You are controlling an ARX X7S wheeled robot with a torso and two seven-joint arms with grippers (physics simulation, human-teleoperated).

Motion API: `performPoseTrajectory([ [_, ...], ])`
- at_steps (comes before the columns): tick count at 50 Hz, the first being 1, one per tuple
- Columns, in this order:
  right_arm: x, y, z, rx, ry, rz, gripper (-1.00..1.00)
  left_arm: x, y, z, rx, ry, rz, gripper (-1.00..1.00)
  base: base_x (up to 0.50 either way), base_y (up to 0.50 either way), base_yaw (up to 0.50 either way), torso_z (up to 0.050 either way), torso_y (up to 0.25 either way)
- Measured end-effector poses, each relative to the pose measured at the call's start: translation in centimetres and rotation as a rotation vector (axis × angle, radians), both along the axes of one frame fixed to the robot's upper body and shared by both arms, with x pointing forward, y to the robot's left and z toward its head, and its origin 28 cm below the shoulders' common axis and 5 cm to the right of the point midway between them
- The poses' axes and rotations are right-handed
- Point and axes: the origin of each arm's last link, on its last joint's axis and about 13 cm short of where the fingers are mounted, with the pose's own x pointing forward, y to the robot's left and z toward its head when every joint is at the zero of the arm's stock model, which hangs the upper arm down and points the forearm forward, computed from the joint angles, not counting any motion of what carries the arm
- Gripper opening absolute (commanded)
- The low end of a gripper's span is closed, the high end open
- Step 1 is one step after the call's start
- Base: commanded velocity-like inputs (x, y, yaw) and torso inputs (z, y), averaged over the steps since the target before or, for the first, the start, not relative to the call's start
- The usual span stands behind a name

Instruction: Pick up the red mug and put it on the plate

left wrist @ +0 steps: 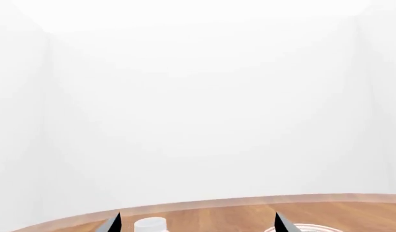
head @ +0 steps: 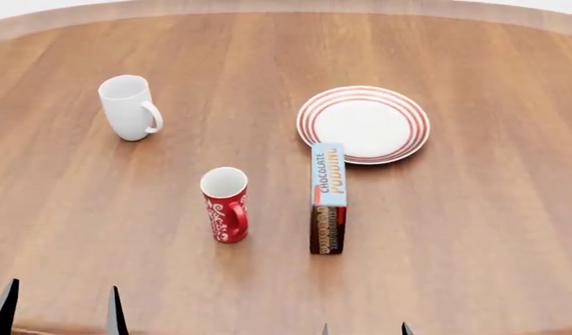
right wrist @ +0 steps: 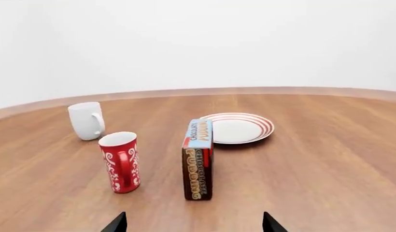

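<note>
I have not begun the pick: both my arms sit back at the near table edge, well short of everything. My left gripper (head: 58, 307) shows two dark fingertips set apart with nothing between them, and my right gripper (head: 364, 329) shows only the very tips, likewise spread and empty.

Taking the head view as a clock face, the red mug (head: 225, 204) stands upright just left of centre, near 7 o'clock, its loop handle turned toward me. The plate (head: 363, 123) lies flat and bare at about 2 o'clock, well apart from the mug.

The step in hand, as I judge it, is the approach to the mug. My right wrist view has it ahead and off to one side, so I would bring the right arm forward and across, fingers open, and close on the body or rim.

What stands in the way is the chocolate pudding box (head: 328, 199), upright on its long edge just beside the mug at 5 o'clock, its far end almost touching the plate's near rim. It lies between mug and plate, so I expect to lift the mug high and carry it over or round the box. The white mug (head: 130, 107) at 10 o'clock is clear of that path on the wooden table (head: 491, 230).
</note>
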Motion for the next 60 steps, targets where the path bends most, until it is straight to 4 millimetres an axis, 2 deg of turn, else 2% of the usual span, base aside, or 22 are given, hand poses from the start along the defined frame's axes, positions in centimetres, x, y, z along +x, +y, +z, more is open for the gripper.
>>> performPoseTrajectory([
  [44, -0.03, -0.02, 0.02, 0.006, -0.004, 0.001, 1.00, 0.00, 0.00, 0.00, 0.000, 0.003, -0.007, 1.00, 0.00, 0.25, 0.00, 0.000, 0.000],
  [60, -0.03, -0.01, 0.02, 0.009, -0.005, -0.001, 1.00, 0.00, 0.02, 0.00, 0.001, 0.004, -0.007, 1.00, 0.00, 0.02, 0.00, 0.000, 0.000],
])
